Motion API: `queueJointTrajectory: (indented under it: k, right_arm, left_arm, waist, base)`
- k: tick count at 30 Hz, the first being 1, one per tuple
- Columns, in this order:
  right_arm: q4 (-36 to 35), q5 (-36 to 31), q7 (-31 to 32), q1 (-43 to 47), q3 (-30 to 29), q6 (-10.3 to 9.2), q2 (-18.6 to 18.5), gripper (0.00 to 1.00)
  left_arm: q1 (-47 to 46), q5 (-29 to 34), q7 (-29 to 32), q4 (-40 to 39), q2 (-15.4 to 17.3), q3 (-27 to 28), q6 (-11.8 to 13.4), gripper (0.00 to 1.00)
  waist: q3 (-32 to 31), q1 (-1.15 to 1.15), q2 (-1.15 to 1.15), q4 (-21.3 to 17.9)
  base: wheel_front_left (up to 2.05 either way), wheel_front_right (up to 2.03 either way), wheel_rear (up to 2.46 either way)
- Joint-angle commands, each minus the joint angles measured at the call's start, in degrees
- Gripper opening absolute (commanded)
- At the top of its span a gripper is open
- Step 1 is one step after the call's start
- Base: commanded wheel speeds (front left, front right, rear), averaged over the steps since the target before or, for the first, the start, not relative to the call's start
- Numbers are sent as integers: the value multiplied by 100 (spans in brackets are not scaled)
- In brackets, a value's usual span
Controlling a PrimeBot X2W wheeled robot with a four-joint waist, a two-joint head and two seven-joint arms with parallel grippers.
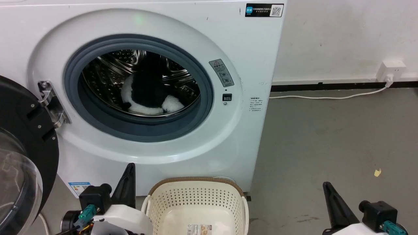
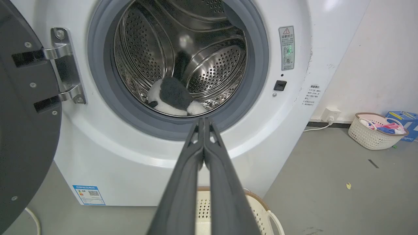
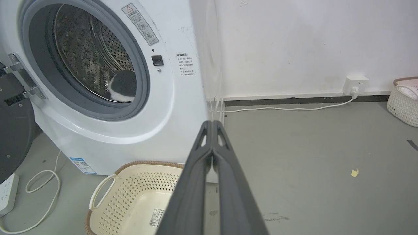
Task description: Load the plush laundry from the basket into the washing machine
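The black-and-white plush toy (image 1: 148, 93) lies inside the steel drum of the white washing machine (image 1: 251, 58), whose black-framed door (image 1: 23, 143) hangs open at the left. The plush toy (image 2: 171, 98) rests at the drum's bottom front, and a part of the plush toy (image 3: 122, 85) shows through the porthole. The cream basket (image 1: 196, 204) stands on the floor before the washer with only its label sticker inside. My left gripper (image 1: 130, 167) is shut and holds nothing, left of the basket. My right gripper (image 1: 326, 186) is shut too, at the lower right over bare floor.
A white cable (image 1: 326, 97) runs along the wall to a socket (image 1: 390, 70). A second basket (image 2: 377, 130) with clothes and a blue box (image 2: 403, 119) stand by the far wall. A power strip (image 3: 6, 194) and looped cord (image 3: 42, 182) lie left of the washer.
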Motion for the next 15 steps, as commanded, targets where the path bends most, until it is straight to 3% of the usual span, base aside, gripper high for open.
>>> queueJointTrajectory:
  k: [1,15]
  right_arm:
    - [-48,-65,18,-85,-4,-1,6,0]
    - [-133,-211,128,-146,-11,-2,8,0]
  left_arm:
    - [100,102,42,-56,-42,50,-50,0]
    - [140,454,194,-179,-201,265,-149,0]
  waist:
    - [5,0,0,-5]
    - [59,0,0,-54]
  base:
    - [0,0,0]
    - [0,0,0]
